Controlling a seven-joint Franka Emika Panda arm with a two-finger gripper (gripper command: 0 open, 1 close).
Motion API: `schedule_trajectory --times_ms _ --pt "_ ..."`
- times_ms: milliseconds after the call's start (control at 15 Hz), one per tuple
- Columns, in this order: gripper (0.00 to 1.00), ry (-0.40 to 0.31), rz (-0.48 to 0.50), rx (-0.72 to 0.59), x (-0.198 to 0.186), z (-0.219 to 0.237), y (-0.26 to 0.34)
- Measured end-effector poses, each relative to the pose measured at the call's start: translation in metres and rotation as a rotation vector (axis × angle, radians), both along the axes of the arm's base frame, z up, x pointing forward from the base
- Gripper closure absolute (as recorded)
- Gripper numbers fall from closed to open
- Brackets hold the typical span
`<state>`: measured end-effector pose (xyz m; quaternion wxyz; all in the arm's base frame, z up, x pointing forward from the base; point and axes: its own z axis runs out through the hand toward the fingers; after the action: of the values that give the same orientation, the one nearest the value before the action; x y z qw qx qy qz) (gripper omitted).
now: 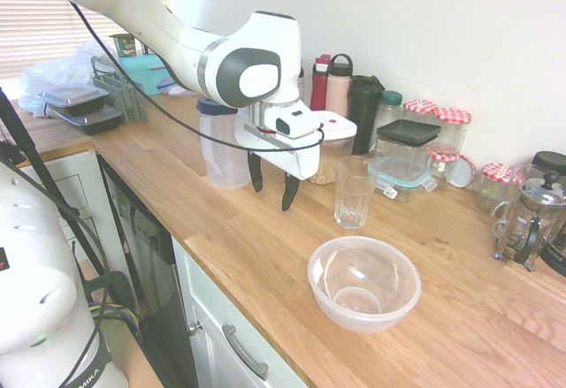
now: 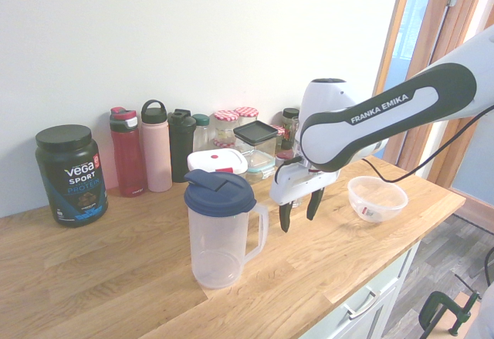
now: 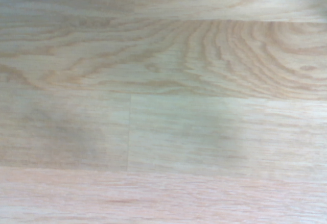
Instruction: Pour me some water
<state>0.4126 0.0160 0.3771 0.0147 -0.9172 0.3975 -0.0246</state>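
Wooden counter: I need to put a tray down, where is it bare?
Bare along the front edge of the wooden counter, between the blue-lidded clear plastic jug and the clear plastic bowl. Crowded along the wall: bottles and red-checked-lid jars.

in the first exterior view the arm's wrist and pincer [image 1: 272, 186] are covering most of the jug [image 1: 221, 145], so only its blue lid edge and part of its clear body are showing. the picture's right edge is cutting off a dark pot [image 1: 557, 220] beside the coffee press [image 1: 528, 220]. in the second exterior view the arm is hiding the glass almost wholly, and it is also blocking part of the jars [image 2: 235, 127] at the wall. the bowl [image 2: 377, 198] is carrying a small label too tiny to read. the wrist view is showing only blurred wood grain of the worktop [image 3: 163, 101], soft and out of focus.
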Motion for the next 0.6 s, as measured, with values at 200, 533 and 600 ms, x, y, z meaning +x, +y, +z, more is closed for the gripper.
schedule_trajectory --times_ms 200,533,600 --pt "0.0 -0.003 0.002 0.011 -0.001 0.002 -0.001" --pt "0.0 -0.055 0.278 0.024 -0.046 0.063 -0.004" --pt "0.0 -0.067 0.337 0.03 -0.06 0.076 0.003"
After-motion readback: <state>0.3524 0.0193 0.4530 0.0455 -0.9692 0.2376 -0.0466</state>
